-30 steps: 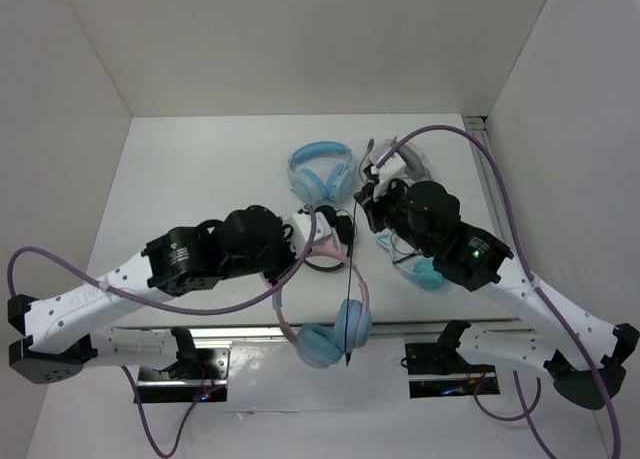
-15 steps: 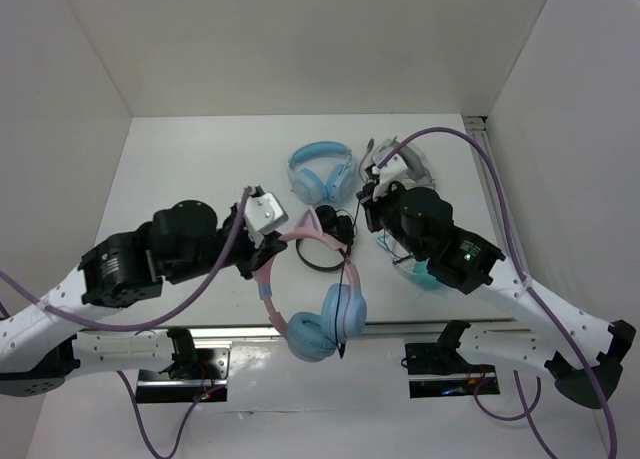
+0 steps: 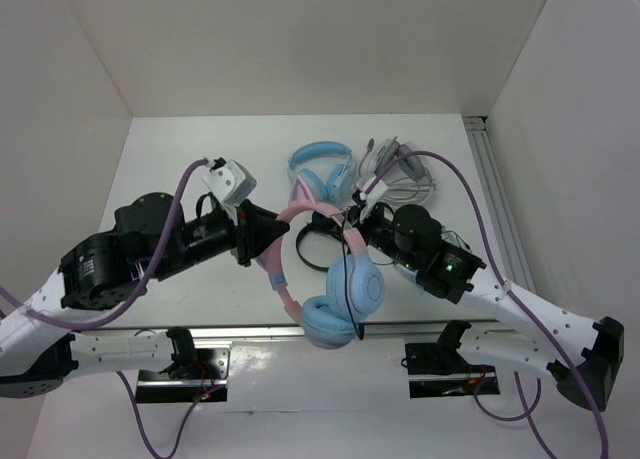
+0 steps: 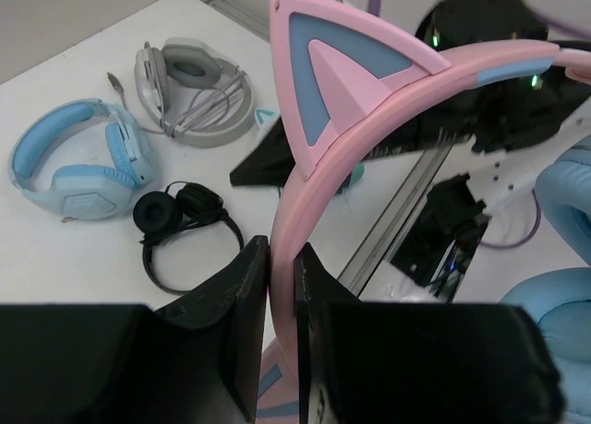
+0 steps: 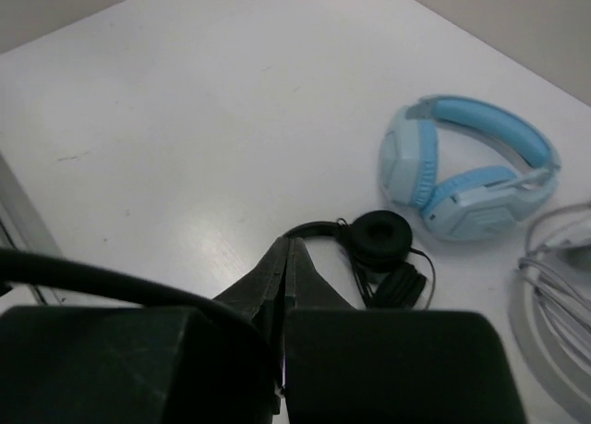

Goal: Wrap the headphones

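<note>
The headphones have a pink headband (image 3: 283, 274) with cat ears (image 4: 332, 68), light blue ear cups (image 3: 355, 287) and a thin black cable (image 3: 351, 289). They hang in the air above the table's front edge. My left gripper (image 3: 268, 237) is shut on the headband, which runs between its fingers (image 4: 247, 295) in the left wrist view. My right gripper (image 3: 352, 219) is by the top of the cable with its jaws fully together (image 5: 289, 246). A dark cable strand (image 5: 102, 278) runs into its jaws from the left.
An all-blue pair (image 3: 320, 169) and a grey headset (image 3: 400, 169) lie at the back of the white table (image 3: 170, 159). A small black on-ear pair (image 3: 318, 247) lies under the lifted headphones. A metal rail (image 3: 240, 331) marks the front edge. White walls stand on both sides.
My left gripper rose and turned, lifting the headphones higher; the ear cups swung right. My right gripper moved slightly forward and left toward the cable.
</note>
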`<state>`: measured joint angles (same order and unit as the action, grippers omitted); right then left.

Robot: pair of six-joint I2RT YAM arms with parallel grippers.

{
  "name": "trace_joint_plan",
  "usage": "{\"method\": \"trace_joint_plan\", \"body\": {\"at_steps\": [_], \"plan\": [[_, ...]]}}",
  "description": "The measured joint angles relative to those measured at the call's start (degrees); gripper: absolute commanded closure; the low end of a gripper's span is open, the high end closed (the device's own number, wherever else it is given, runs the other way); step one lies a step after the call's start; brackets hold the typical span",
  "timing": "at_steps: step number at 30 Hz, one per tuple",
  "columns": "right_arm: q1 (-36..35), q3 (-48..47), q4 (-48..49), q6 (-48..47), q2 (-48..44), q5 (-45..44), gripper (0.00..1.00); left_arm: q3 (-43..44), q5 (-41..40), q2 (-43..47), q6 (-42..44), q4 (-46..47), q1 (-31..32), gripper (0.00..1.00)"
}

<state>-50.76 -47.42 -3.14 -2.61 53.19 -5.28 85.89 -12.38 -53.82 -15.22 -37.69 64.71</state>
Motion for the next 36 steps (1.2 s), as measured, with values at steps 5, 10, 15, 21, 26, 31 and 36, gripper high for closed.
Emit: {"method": "trace_joint_plan", "body": {"at_steps": [5,10,15,21,26,31,36], "plan": [[0.0,5.18,8.72,0.04,-0.63,7.58,0.96,-0.9,-4.37,0.87,-5.2,3.3,0.0,1.0],[0.0,8.55,18.25,1.14,0.09,13.68,0.9,-1.05,-10.36,2.62,-9.79,5.16,0.0,1.0],[0.15,9.11,26.56,3.56,3.85,19.17,0.8,-0.79,-15.23,2.51,-13.18,5.84,0.0,1.0],[0.74,12.79,35.58,8.22,5.57,24.96,0.63,-0.24,-20.74,1.29,-17.09,5.75,0.0,1.0],[1.2,15.87,41.59,11.28,5.97,27.56,0.6,-0.26,-27.69,1.99,-21.97,5.88,0.0,1.0],[1.2,18.47,46.1,13.94,6.62,29.09,0.59,-0.26,-33.62,2.49,-25.49,6.23,0.0,1.0],[1.16,21.35,49.44,16.13,6.64,30.21,0.59,0.31,-38.91,1.16,-27.06,6.27,0.0,1.0]]}}
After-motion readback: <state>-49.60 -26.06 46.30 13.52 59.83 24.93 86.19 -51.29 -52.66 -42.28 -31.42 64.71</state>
